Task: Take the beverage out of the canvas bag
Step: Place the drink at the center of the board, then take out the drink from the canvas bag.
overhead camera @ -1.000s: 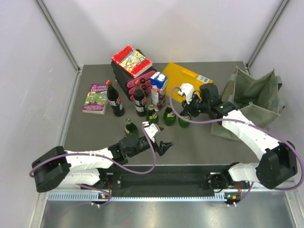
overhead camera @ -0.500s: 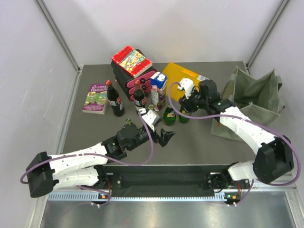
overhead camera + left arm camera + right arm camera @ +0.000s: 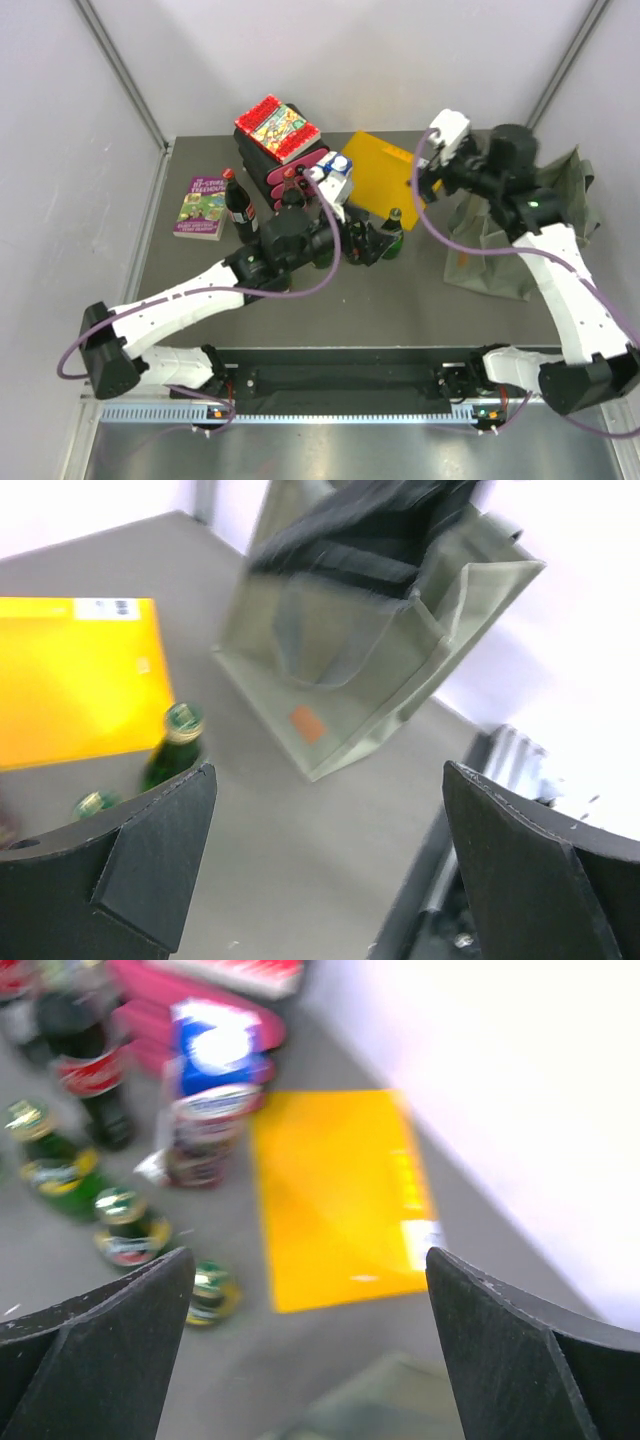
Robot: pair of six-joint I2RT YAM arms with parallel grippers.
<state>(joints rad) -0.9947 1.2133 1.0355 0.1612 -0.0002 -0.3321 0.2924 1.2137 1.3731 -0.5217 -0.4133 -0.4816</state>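
Gap between bottles [image 3: 172,748], canvas bag [image 3: 340,670]

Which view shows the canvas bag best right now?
Left wrist: the canvas bag stands nearly whole, with its front panel, handle and open top in frame and only the top smeared. Top external has it at the right, crossed by the right arm. Right wrist gives at most a blurred greenish sliver at the bottom.

White-shelled arms [image 3: 170,305] with black joints [image 3: 105,350], thin purple cables [image 3: 440,238] and matte black wedge-shaped fingers [image 3: 150,860]
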